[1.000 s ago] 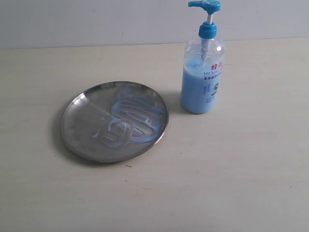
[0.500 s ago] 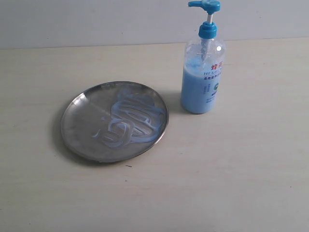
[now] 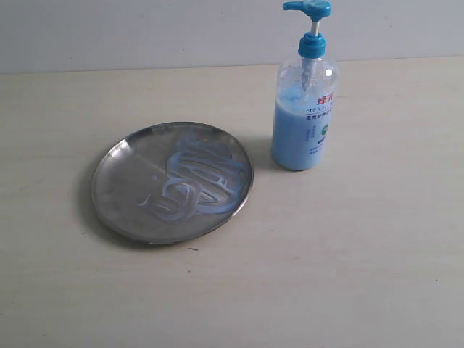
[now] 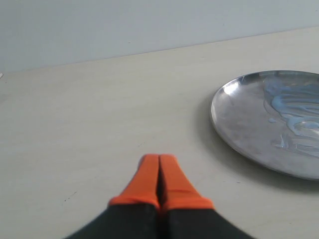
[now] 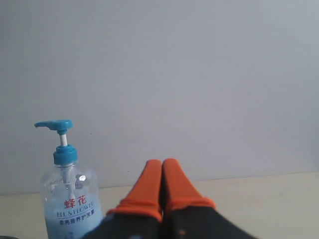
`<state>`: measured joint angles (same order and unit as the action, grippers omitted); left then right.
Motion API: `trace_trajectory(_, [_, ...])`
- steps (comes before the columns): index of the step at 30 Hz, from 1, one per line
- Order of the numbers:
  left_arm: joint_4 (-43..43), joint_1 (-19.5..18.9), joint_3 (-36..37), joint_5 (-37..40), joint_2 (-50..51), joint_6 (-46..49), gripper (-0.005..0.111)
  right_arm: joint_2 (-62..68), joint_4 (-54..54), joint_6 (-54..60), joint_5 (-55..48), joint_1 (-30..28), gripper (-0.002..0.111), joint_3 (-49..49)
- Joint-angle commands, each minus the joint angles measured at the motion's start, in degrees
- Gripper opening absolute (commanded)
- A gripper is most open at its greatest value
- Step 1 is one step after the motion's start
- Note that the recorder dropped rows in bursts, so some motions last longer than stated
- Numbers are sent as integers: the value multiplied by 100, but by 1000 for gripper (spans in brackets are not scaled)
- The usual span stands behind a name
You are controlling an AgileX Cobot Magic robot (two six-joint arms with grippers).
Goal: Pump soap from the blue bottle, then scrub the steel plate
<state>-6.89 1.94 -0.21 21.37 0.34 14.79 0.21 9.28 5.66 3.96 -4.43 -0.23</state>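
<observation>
While both arms sit clear of it, the steel plate (image 3: pixel 119 185) lies flat on the table (image 3: pixel 348 261), soap (image 3: pixel 199 174) smeared in pale blue swirls across its middle. The blue bottle (image 3: pixel 303 134) stands upright just beside it, not touching. The left gripper (image 4: pixel 159 158) has its orange tips pressed together and holds nothing, and the right gripper (image 5: pixel 162 162) is the same. That plate looks thin, stiff and slick, so I'd press down on it rather than pinch. The bottle, over half full, should stand firm: push straight down on the pump head (image 3: pixel 310 8).
</observation>
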Motion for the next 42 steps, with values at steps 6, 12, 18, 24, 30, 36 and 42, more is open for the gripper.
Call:
trace_trajectory(6, [-32,39,21,-27,-34,-27,0,-21,-24,23,620,-27,0,23])
trace_trajectory(12, [-32,39,21,-27,-34,-27,0,-21,-49,253,-353,-27,0,-715])
trace_trajectory(18, [-32,39,21,-27,-34,-27,0,848,-25,866,-1510,-27,0,-1687])
trace_trajectory(24, [-32,39,21,-27,-34,-27,0,1295,435,989,-1885,255,0,-1858])
trace_trajectory(30, [-32,39,21,-27,-34,-27,0,1461,676,1085,-2040,635,0,-1858])
trace_trajectory(36, [-32,39,21,-27,-34,-27,0,1715,771,1123,-1880,958,0,-2063])
trace_trajectory(42, [-32,39,21,-27,-34,-27,0,2272,713,1123,-1880,1390,0,-2434])
